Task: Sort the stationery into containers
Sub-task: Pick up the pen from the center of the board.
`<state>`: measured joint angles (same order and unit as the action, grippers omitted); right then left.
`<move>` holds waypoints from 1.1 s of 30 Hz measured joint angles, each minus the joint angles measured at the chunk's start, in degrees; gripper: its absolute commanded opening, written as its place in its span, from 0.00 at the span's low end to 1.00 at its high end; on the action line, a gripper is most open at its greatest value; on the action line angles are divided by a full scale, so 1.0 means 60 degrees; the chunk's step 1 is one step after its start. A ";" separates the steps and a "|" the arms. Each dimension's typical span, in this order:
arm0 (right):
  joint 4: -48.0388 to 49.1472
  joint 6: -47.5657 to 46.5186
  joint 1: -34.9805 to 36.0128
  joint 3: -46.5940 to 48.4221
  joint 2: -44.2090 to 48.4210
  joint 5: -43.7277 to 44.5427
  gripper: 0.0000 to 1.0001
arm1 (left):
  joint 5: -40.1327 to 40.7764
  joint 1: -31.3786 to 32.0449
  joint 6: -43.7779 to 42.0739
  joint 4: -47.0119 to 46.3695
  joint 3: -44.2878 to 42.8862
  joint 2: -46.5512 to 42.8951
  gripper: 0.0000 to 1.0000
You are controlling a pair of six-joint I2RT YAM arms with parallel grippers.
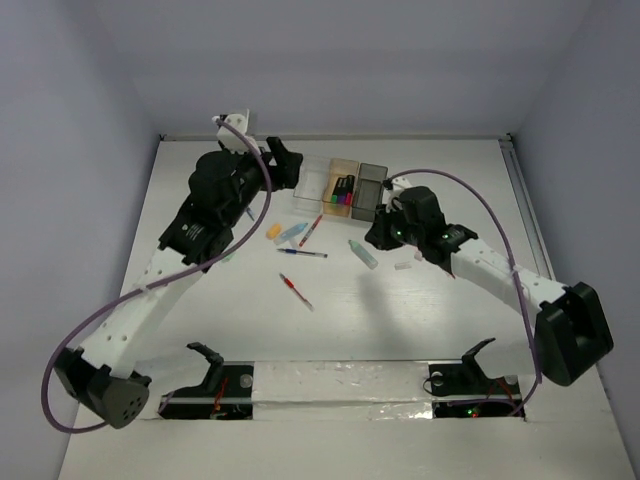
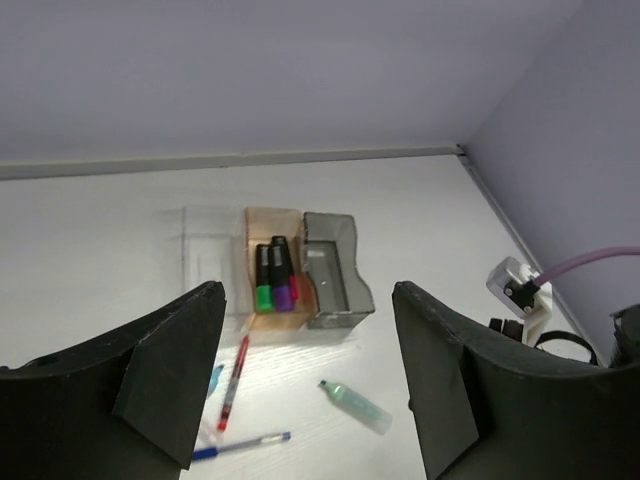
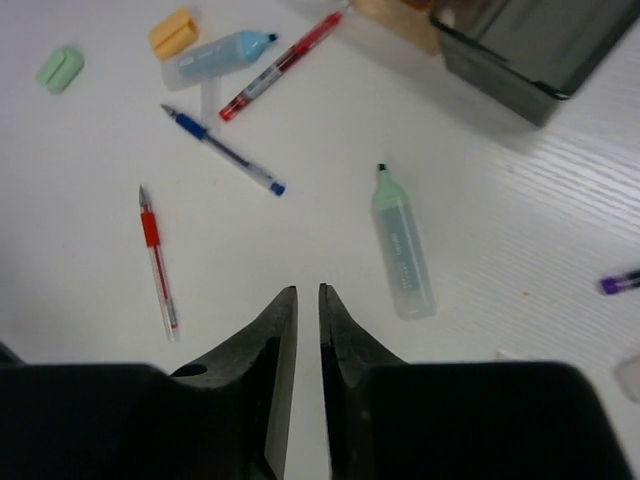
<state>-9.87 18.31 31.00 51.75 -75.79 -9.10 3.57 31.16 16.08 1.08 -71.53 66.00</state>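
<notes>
Three boxes stand in a row at the back: clear (image 1: 314, 180), tan-orange (image 1: 345, 168) with green, purple and pink markers (image 2: 274, 283) in it, and dark grey (image 1: 372, 190). Loose on the table lie a green marker (image 3: 402, 243), a blue pen (image 3: 225, 152), two red pens (image 3: 157, 260) (image 3: 280, 66), a light-blue marker (image 3: 215, 56), an orange piece (image 3: 173, 32), a green piece (image 3: 60, 68) and a purple marker (image 3: 620, 283). My left gripper (image 2: 308, 288) is partly open and empty, raised near the boxes. My right gripper (image 3: 307, 290) is shut and empty, above the table just near the green marker.
The right arm's wrist and its purple cable (image 2: 590, 265) lie right of the grey box. A small clear piece (image 1: 403, 266) lies beside the right arm. The back wall runs close behind the boxes. A raised rail (image 1: 520, 190) edges the table's right side.
</notes>
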 measured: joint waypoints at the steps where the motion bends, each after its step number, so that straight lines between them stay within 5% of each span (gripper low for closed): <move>1: -0.0029 -0.0113 0.0157 0.0153 -0.0244 -0.0131 0.25 | 0.0189 0.0000 -0.0011 0.0091 0.0288 -0.0361 0.66; 10: -0.0452 -0.1836 0.2277 0.2896 -0.3515 -0.1260 0.35 | 0.1359 -0.0087 0.0346 0.1198 0.2291 -0.1916 0.67; 22: -0.1993 -0.4266 0.2412 0.7548 -0.7858 -0.1763 0.41 | 0.1304 -0.0211 0.0317 0.1337 0.2029 -0.4131 0.83; 33: -0.3468 -0.5173 0.2667 0.9551 -0.9420 -0.1231 0.41 | 0.1126 -0.0211 0.0036 0.1330 0.2025 -0.4164 0.86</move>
<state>-30.68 -12.73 47.00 109.06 -132.31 -16.49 10.33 29.89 16.29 9.06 -59.37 41.01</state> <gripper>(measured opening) 0.413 0.855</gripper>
